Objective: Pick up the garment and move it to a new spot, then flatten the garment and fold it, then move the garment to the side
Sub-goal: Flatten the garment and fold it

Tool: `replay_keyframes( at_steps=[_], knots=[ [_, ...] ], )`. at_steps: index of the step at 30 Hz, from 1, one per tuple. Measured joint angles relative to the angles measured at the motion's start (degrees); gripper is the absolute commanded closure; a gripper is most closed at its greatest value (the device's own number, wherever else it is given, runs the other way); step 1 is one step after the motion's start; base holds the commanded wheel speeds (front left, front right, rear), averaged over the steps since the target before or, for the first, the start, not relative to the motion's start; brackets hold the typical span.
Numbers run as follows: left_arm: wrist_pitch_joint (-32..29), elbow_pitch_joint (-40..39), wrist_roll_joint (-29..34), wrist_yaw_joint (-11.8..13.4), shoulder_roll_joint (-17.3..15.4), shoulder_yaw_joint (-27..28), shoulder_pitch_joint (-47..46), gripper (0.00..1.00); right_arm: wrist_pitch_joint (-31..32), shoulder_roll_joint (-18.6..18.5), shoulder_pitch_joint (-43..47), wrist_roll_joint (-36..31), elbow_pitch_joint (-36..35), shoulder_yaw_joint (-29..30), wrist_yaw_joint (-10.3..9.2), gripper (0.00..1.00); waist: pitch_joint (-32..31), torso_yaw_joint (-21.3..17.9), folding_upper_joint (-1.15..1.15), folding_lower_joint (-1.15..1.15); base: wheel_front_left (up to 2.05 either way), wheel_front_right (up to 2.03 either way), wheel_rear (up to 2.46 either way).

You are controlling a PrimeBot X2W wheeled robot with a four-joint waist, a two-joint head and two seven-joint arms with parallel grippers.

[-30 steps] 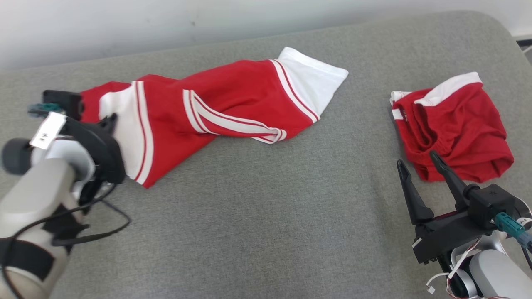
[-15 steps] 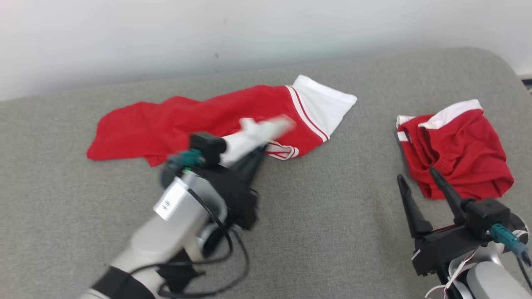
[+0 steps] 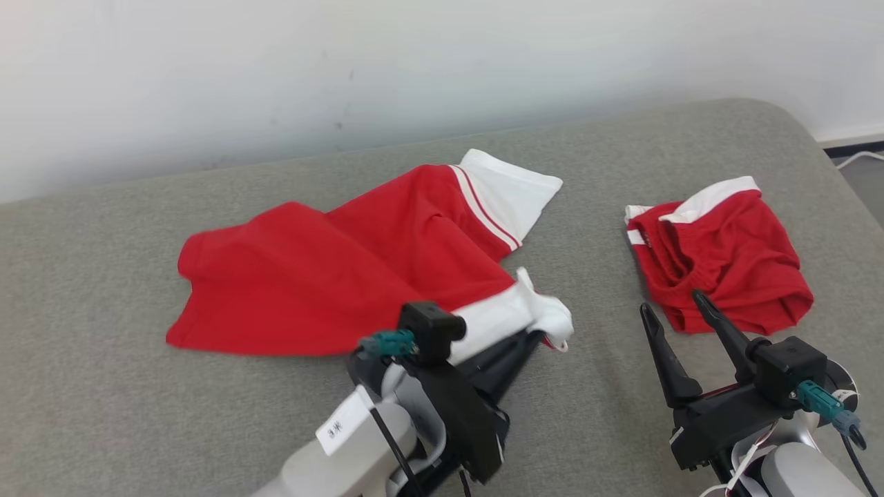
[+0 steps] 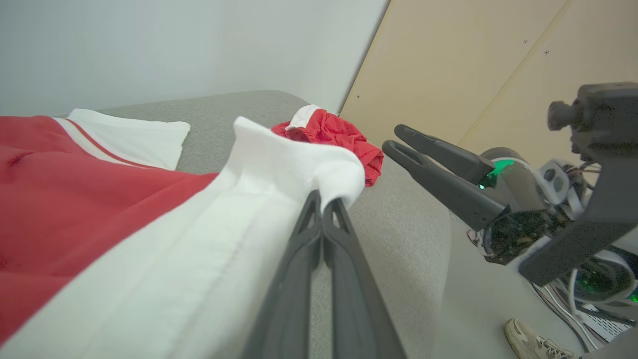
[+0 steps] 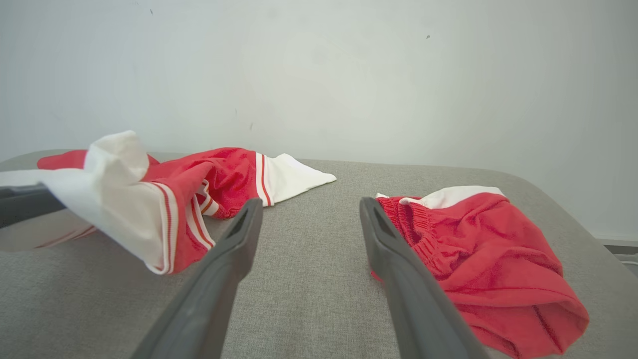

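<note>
Pinched shut on the white cuff (image 3: 507, 317) of the red jersey (image 3: 311, 283), the left gripper (image 4: 325, 202) probably needed to lay it low and flat, while the right gripper (image 3: 670, 301) hung wide.

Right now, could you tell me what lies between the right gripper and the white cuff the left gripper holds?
Bare grey cushion, nothing else, between the right gripper and the white cuff; the head view shows it.
</note>
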State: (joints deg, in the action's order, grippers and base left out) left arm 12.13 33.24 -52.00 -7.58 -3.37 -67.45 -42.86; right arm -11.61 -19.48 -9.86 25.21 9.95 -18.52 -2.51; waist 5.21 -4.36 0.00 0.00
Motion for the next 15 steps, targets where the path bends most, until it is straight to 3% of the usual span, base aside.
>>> replay_keyframes(
  at_steps=[4,11,12,13,15],
  knots=[
    [-0.09,-1.44,0.21,0.23,0.42,-1.96,0.68,1.0,0.0,0.0,-0.01,0.0,-0.46,0.0,0.01,0.0,0.34,-1.46,0.0,0.0,0.0,0.0,0.0],
    [-2.26,3.19,-0.27,0.48,0.69,-4.22,1.93,1.0,0.0,0.49,-0.63,0.0,-0.88,-0.3,0.15,0.0,1.93,-3.32,0.0,0.0,0.0,0.0,0.0],
    [-2.61,3.43,-0.32,0.48,0.64,-4.64,2.57,0.65,0.0,0.48,-0.68,0.0,-0.88,-0.2,0.15,0.0,2.17,-3.48,0.0,0.0,0.0,0.0,0.0],
    [-2.7,3.42,-0.36,0.48,0.64,-4.99,3.19,0.0,0.0,0.46,-0.69,0.0,-0.89,-0.01,0.15,0.0,2.39,-3.6,0.0,0.0,0.0,0.0,0.0],
    [-3.21,1.88,-0.48,0.48,0.49,-5.57,3.98,0.0,-0.01,0.3,-0.68,0.0,-0.87,0.53,0.0,0.0,2.78,-3.62,0.0,0.0,0.0,0.0,0.0]
  ],
)
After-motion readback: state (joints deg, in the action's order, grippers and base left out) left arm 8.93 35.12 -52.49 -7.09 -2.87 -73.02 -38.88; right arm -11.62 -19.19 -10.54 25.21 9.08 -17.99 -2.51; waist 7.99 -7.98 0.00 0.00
